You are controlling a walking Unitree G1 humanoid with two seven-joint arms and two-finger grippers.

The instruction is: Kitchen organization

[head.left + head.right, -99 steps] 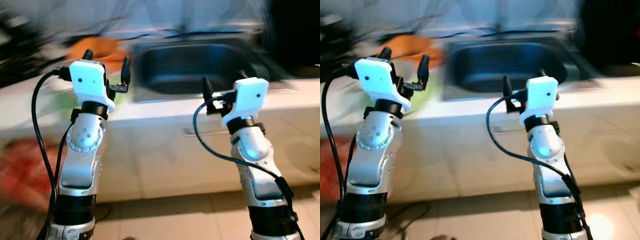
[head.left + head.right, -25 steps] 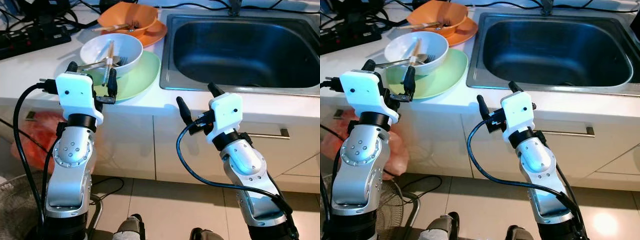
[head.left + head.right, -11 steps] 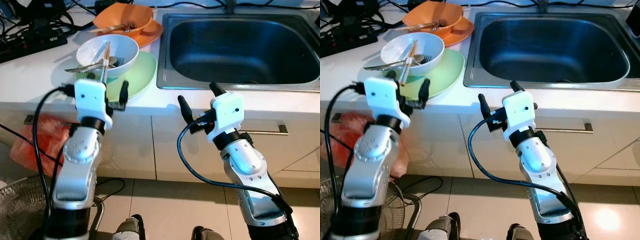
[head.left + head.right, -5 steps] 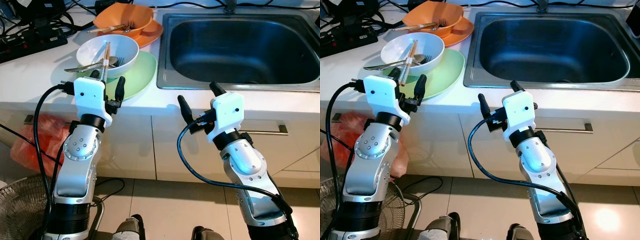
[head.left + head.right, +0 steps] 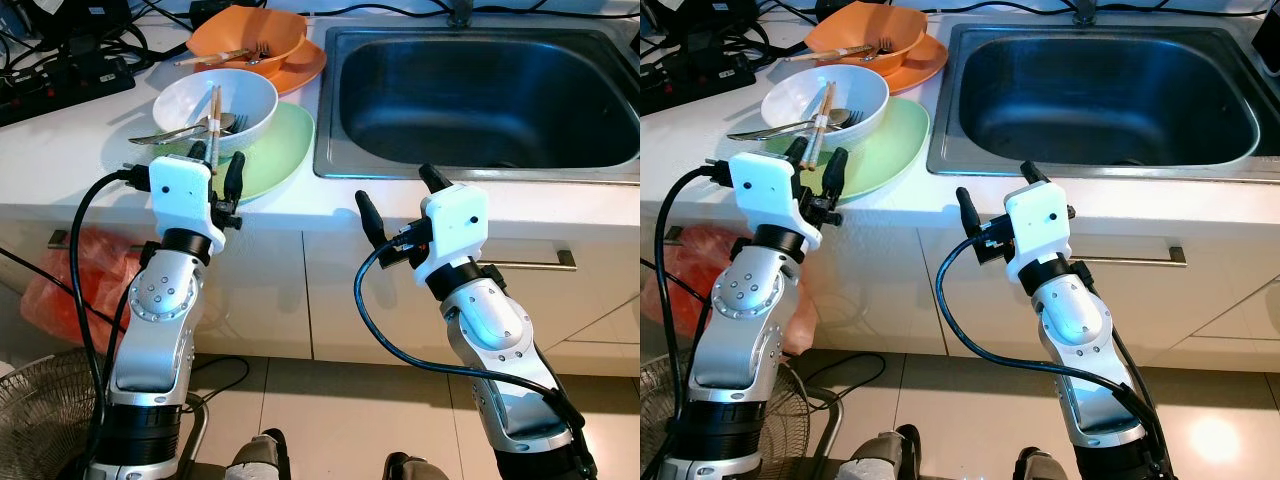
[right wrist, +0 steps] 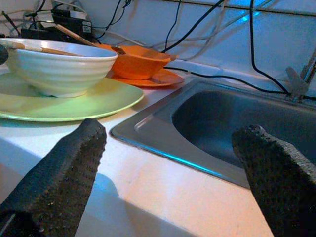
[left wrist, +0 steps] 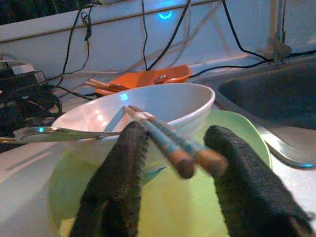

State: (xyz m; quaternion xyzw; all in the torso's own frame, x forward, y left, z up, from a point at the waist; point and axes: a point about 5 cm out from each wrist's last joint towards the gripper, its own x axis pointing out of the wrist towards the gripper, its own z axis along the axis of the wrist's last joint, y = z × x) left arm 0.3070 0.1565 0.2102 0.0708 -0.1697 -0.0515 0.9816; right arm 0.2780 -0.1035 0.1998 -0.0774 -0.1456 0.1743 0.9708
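A white bowl point(image 5: 222, 104) holds a pair of wooden chopsticks point(image 5: 213, 112), a fork and a spoon point(image 5: 165, 133). It sits on a green plate point(image 5: 278, 150) on the white counter, left of the steel sink point(image 5: 480, 90). Behind it an orange bowl point(image 5: 250, 38) with a fork rests on an orange plate point(image 5: 305, 68). My left gripper point(image 5: 216, 163) is open at the bowl's near rim. In the left wrist view the chopsticks' point(image 7: 170, 144) near ends lie between its fingers point(image 7: 121, 182). My right gripper point(image 5: 396, 195) stands open and empty at the counter's front edge before the sink.
A black power strip point(image 5: 65, 82) and cables lie at the counter's back left. A red bag point(image 5: 70, 280) hangs against the cabinet front and a fan grille point(image 5: 40, 410) is on the floor at the left. A drawer handle point(image 5: 535, 263) runs under the sink.
My left gripper came down and across to the bowl's rim, and its fingers have narrowed around the chopsticks' ends. The right arm has moved down and across.
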